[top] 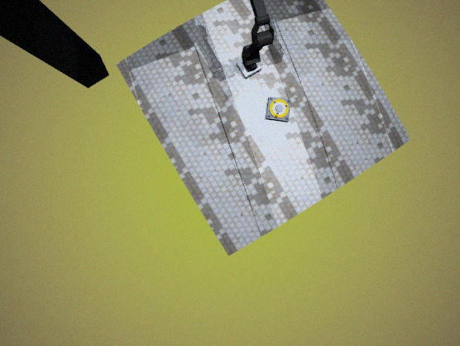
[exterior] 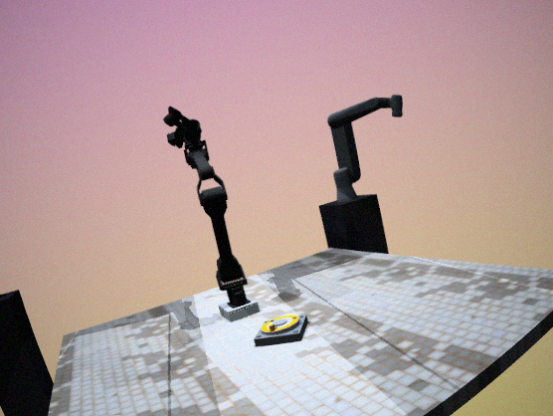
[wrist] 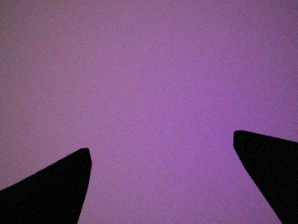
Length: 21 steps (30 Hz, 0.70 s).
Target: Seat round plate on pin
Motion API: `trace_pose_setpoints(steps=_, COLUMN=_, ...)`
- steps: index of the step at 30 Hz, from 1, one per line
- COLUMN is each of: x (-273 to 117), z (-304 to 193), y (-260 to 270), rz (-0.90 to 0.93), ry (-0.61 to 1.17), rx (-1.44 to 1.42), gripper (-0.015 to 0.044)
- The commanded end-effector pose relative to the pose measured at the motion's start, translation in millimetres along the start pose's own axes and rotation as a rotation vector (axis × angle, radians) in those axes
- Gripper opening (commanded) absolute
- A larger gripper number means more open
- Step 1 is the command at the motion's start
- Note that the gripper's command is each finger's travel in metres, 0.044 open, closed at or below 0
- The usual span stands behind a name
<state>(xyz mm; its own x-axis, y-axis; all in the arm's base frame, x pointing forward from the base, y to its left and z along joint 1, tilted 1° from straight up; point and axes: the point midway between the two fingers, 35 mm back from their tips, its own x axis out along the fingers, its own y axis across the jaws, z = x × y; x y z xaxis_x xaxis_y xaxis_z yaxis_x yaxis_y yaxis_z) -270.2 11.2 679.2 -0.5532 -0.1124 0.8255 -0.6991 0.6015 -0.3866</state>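
Your arm [exterior: 219, 234] stands nearly straight up from its mount [exterior: 239, 311] on the desk [exterior: 398, 318], and the gripper [exterior: 174, 126] is at the very top of it, raised high and pointing away from the desk. Its two fingers are spread wide with only the purple backdrop between them in the wrist view; the gripper holds nothing.

The round plate [exterior: 279, 323] lies far below the gripper, well apart from it, on a dark square base [exterior: 278, 338] that sits on the desk just beside the arm's mount, on the side away from the gripper's reach. From above you see the plate [top: 278, 108] as a yellow ring around a pale grey post [top: 280, 108] at its middle, with the base [top: 270, 116] showing as grey corners around it. In the exterior view the orange tab [exterior: 273, 328] shows on the plate's left edge. The pin and the hole next to the tab are too small for you to make out in any view, and you cannot tell from these views whether the plate is tilted or flat.

No part of your arm touches the plate or the base. A second dark arm [exterior: 348, 149] stands on a black block [exterior: 354, 224] beyond the far edge of the desk, well away from everything.
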Motion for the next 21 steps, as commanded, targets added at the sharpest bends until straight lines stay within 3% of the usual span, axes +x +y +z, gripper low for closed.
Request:
trace_pose_setpoints(steps=1, x=0, z=-2, y=2, rz=0.006, ry=0.002, rx=-0.002, gripper=0.0374)
trace_pose_setpoints(steps=10, x=-32, z=-60, y=104, rz=0.340, ry=0.094, rx=-0.008, gripper=0.0137)
trace_pose_setpoints(steps=15, x=-79, z=-115, y=158, rz=0.565, ry=0.221, rx=0.042, gripper=0.0006)
trace_pose_setpoints(steps=21, x=-142, z=-179, y=201, rz=0.768, ry=0.419, rx=0.071, gripper=0.0000)
